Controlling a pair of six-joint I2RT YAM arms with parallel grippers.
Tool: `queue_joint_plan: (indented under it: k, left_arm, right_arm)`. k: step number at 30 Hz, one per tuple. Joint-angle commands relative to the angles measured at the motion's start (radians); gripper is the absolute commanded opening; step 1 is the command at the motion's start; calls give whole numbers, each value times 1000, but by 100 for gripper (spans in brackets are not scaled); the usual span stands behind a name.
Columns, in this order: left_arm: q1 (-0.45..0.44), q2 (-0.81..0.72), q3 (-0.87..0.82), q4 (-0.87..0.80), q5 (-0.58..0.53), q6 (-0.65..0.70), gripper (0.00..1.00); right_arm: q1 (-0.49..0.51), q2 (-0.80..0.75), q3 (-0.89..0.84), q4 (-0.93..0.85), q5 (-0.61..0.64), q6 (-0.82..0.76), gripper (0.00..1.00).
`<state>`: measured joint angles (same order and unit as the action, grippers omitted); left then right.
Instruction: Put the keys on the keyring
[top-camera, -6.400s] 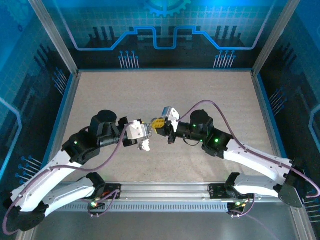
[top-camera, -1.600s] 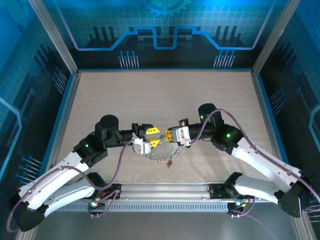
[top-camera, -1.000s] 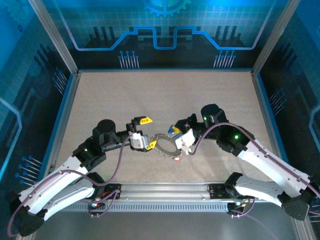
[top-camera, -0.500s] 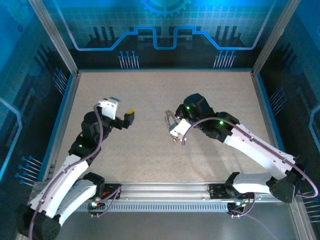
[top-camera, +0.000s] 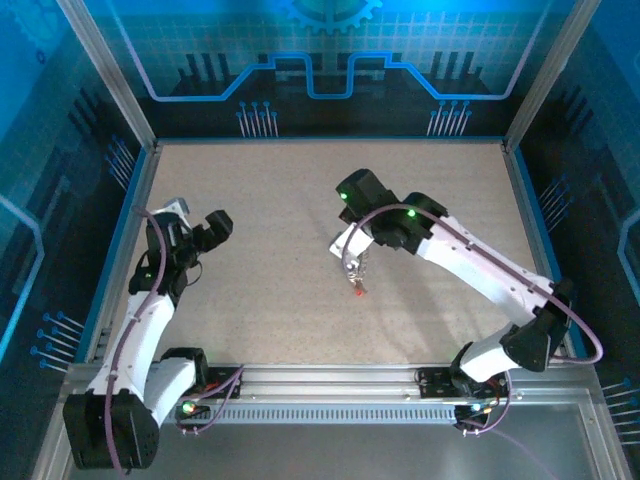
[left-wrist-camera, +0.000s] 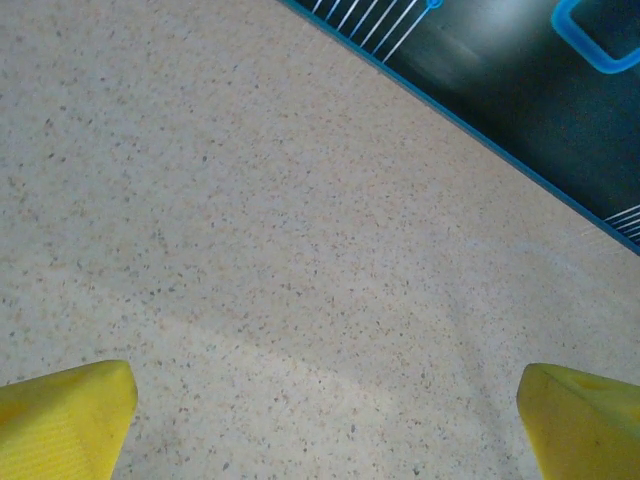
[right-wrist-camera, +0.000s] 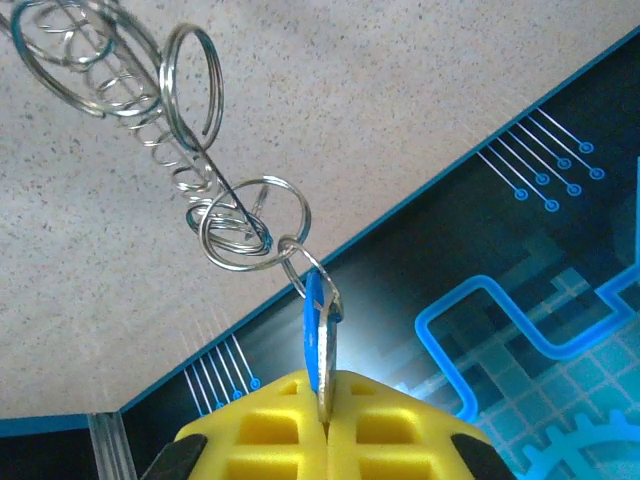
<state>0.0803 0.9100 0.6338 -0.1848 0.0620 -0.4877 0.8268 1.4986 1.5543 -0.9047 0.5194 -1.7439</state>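
both keys look threaded, nearly done

right gripper (right-wrist-camera: 325, 408) is pinched on the blue key (right-wrist-camera: 316, 320), which is linked to the keyring (right-wrist-camera: 188, 178) dangling from it. red key (top-camera: 358, 291) hangs lowest over the table (top-camera: 260, 190). left gripper (left-wrist-camera: 322, 420) is spread wide, empty. probably just set-down left.

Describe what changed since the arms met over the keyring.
The left gripper drew away from the keyring, open, back to the left edge of the table. The right gripper carried the keyring away, fingers shut on the blue key, the red key hanging beneath. The table itself stayed as it was.
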Motion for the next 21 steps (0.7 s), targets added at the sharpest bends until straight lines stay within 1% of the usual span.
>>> queue_joint_plan:
  k: [1, 6, 11, 15, 17, 21]
  left_arm:
    - [25, 11, 62, -85, 30, -74, 99]
    - [36, 21, 69, -103, 40, -87, 99]
    - [47, 17, 97, -150, 15, -69, 99]
    - [53, 18, 119, -163, 28, -55, 99]
    - [52, 15, 113, -148, 40, -49, 99]
    - [53, 8, 90, -131, 12, -56, 99]
  right_arm:
    - [26, 64, 100, -129, -26, 218, 0]
    - [63, 188, 205, -191, -49, 448, 0]
    - [74, 301, 370, -258, -236, 691, 0]
    - [47, 347, 394, -280, -339, 779, 0]
    - [35, 367, 405, -302, -362, 808, 0]
    - [8, 367, 358, -272, -409, 863, 0]
